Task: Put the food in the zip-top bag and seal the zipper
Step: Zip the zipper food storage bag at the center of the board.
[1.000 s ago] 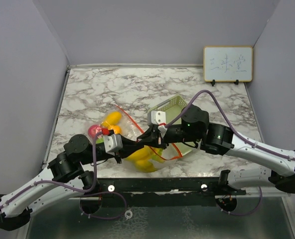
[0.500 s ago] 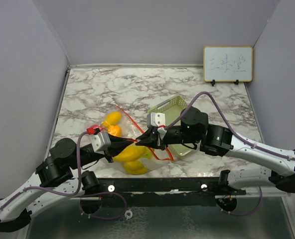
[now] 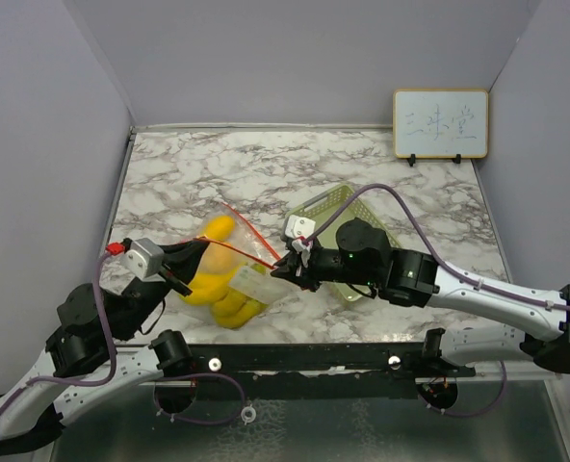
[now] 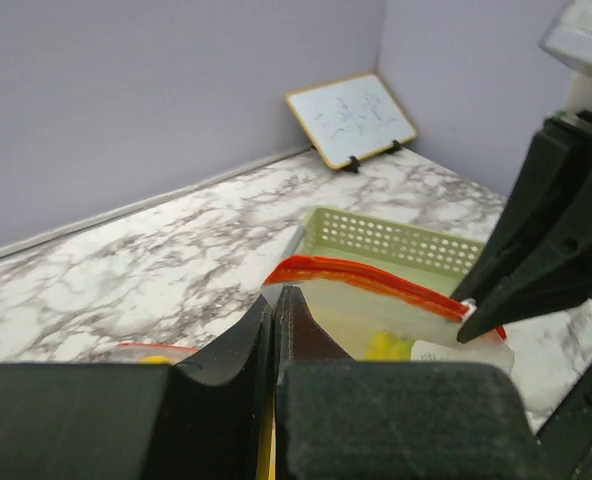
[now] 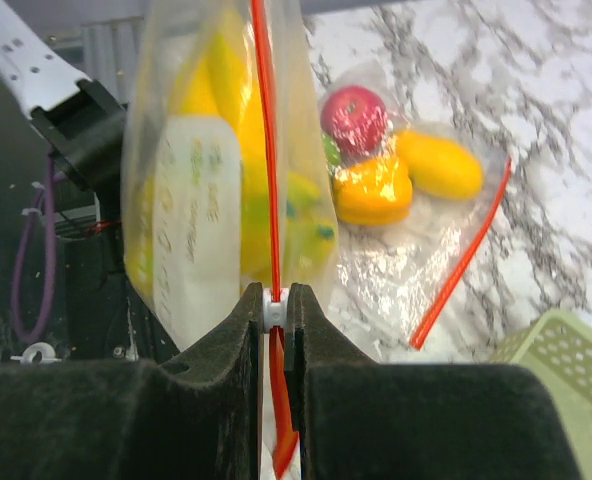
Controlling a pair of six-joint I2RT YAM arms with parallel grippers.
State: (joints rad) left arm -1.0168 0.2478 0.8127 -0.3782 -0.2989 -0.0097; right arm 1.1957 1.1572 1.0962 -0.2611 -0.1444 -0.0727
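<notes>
Left end effector (image 4: 275, 300): fingers closed, pinching one end of the zipper (image 3: 242, 252) near the worktop's front-left part.
Bag (image 3: 235, 289): hangs below the zipper, stretched between the two end effectors. Whether its bottom rests on the worktop (image 3: 218, 173), cannot tell.
Food (image 3: 206, 287): yellow banana-shaped pieces bunched inside the bag, beside a white label (image 3: 254, 284) on the bag's side.
Zipper: red-orange, pulled taut in a straight line from left fingers to right fingers.
Right end effector (image 5: 274, 305): fingers closed on the zipper's other end, a small white bit pressed between the pads; sits near the worktop's middle, front of the tray.
Second bag (image 5: 416, 250): clear, red strip along one edge, lying flat on the worktop just behind the held one. Inside it a red round piece (image 5: 354, 112), an orange piece (image 5: 373, 188) and a yellow oval piece (image 5: 438, 165), close together.
Tray (image 3: 331, 204): pale green, perforated wall, set askew; the right arm crosses over its near part.
Whiteboard (image 3: 440, 123): small, wood-framed, propped at the back right wall.
</notes>
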